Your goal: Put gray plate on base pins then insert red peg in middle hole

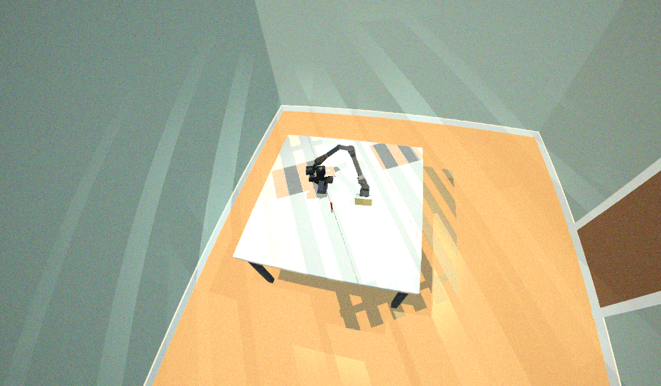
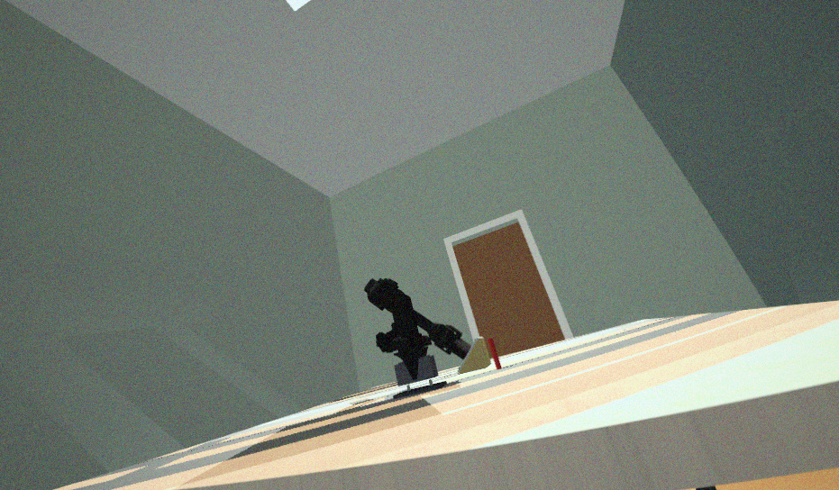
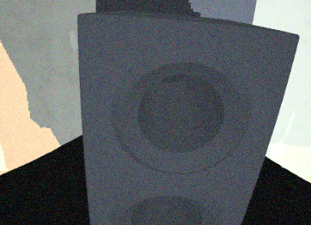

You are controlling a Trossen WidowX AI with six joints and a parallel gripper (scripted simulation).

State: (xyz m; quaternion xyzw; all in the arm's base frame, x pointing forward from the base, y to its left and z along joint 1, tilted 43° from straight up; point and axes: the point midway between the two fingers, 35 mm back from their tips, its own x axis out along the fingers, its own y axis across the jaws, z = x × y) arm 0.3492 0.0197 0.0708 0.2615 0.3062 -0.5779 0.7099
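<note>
My gripper (image 1: 322,182) (image 2: 416,366) (image 3: 163,136) is shut on the gray plate (image 1: 321,189) (image 2: 402,373) (image 3: 112,47), with a black finger on each side of it. In the wrist view the plate shows a large round hole and part of a second one below. The dark base (image 3: 142,2) (image 2: 400,395) shows past the plate's top edge in the wrist view. In the exterior view its two small pins stand close below the plate's lower edge. I cannot tell the exact gap or alignment. The red peg (image 1: 331,205) (image 2: 494,353) stands apart from the base, outside the gripper.
A tan block (image 1: 363,201) (image 2: 476,357) stands by the arm's mounting end, near the peg in the exterior view. The arm arches over the white table (image 1: 294,239). Striped shadows and light patches cross the table top.
</note>
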